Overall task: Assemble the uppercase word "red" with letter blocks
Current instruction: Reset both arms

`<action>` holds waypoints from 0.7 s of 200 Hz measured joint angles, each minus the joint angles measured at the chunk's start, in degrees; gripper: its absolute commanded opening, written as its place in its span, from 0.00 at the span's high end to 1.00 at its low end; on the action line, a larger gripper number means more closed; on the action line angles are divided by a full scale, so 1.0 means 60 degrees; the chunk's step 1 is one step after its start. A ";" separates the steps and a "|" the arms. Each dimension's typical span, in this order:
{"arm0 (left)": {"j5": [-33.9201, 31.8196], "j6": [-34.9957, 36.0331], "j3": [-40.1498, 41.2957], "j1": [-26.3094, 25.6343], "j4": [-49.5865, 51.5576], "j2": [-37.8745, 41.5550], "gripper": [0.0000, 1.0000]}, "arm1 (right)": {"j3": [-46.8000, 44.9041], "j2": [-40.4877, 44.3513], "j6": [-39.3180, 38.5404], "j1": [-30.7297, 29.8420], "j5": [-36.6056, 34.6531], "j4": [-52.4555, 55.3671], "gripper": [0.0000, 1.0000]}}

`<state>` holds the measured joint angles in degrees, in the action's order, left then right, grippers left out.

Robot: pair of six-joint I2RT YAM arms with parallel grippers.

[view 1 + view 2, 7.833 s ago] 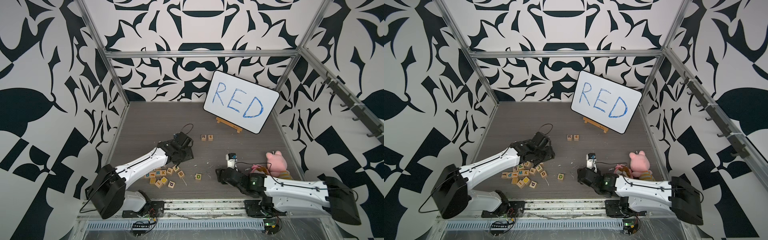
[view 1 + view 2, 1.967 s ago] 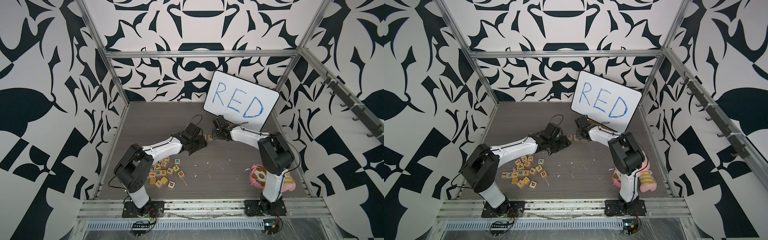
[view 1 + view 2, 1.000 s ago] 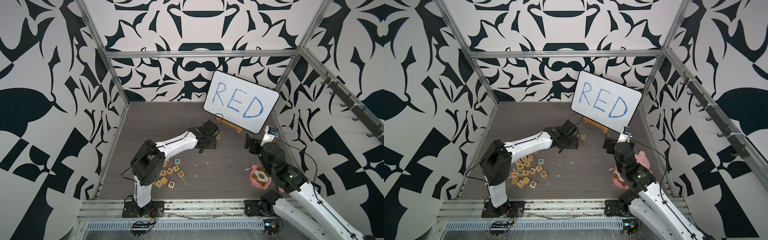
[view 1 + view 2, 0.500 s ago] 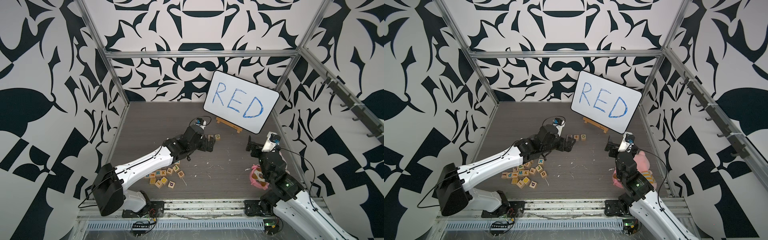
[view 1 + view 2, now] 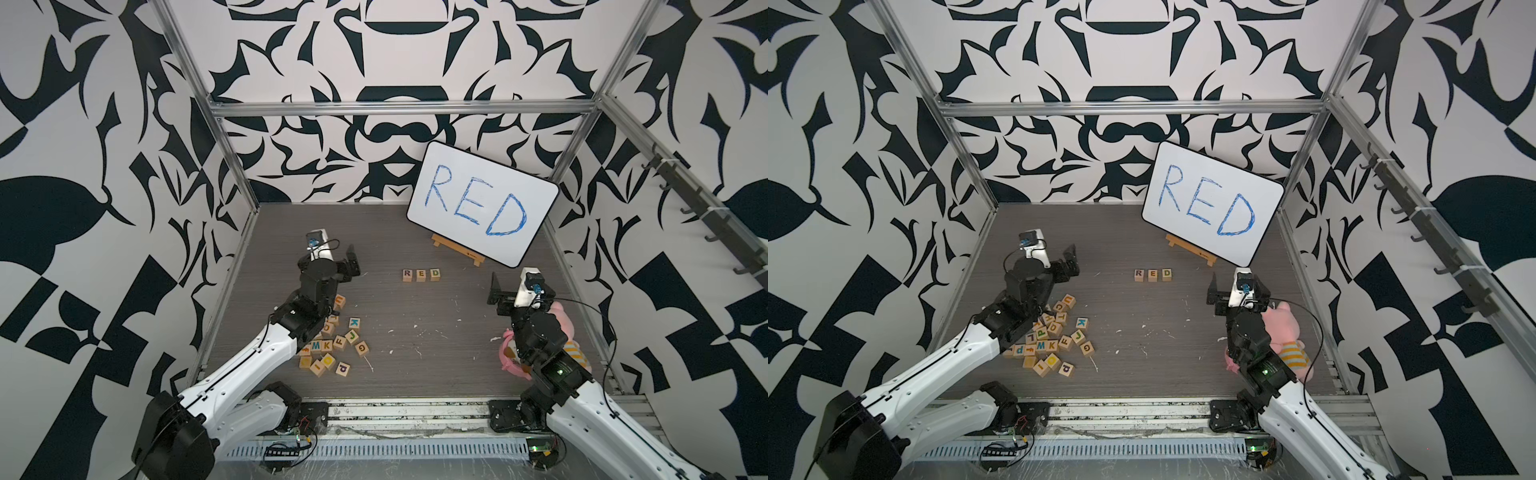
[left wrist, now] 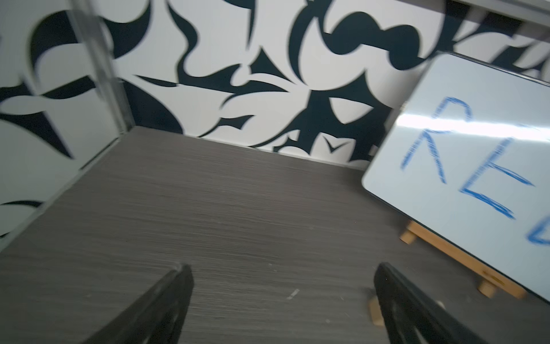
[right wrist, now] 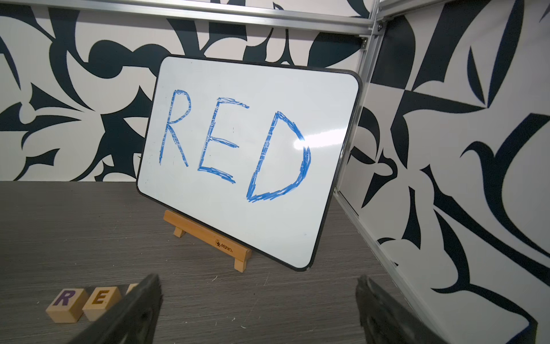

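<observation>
Three light-wood letter blocks stand side by side on the grey floor in both top views: R (image 5: 407, 274), E (image 5: 421, 274) and D (image 5: 434, 273), spelling the uppercase word "red" (image 5: 1153, 274). My left gripper (image 5: 348, 264) hovers open well to their left with nothing in it. My right gripper (image 5: 517, 291) is open and empty to their right. In the right wrist view the R block (image 7: 66, 300) and E block (image 7: 99, 299) show beside one finger, which hides most of the D. The blurred left wrist view shows open fingers (image 6: 178, 292) over bare floor.
A white board (image 5: 482, 203) with blue "RED" leans on a wooden easel (image 5: 457, 249) behind the row. A heap of loose letter blocks (image 5: 332, 340) lies under my left arm. A pink plush toy (image 5: 511, 357) sits by my right arm. Metal frame posts edge the floor.
My left gripper opened at the row and drew back to the left, leaving the D block beside the E. My right arm swung a little nearer the right wall, still open.
</observation>
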<state>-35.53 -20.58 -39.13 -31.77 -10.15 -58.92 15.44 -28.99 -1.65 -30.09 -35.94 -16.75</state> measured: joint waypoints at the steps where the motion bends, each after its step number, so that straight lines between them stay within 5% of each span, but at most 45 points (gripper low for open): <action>1: -0.0022 -0.0015 0.0004 0.0029 -0.0011 -0.0004 0.01 | -0.0004 -0.0004 -0.0018 0.0000 -0.0004 -0.0018 0.00; 69: 0.0390 -0.1137 0.1548 0.3096 -0.0692 0.0448 0.01 | -0.0339 -0.2127 -0.1366 0.0306 -0.0073 -0.1829 0.00; 140: 0.0295 0.0790 0.1865 0.4186 -0.1035 -0.1045 0.00 | -0.0364 -0.5920 -0.0652 0.1963 0.0488 -0.3304 0.00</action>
<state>-33.76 -15.84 -27.94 -6.66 -16.36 -65.19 13.26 -64.51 -5.56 -18.31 -33.01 -36.58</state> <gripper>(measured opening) 0.994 0.997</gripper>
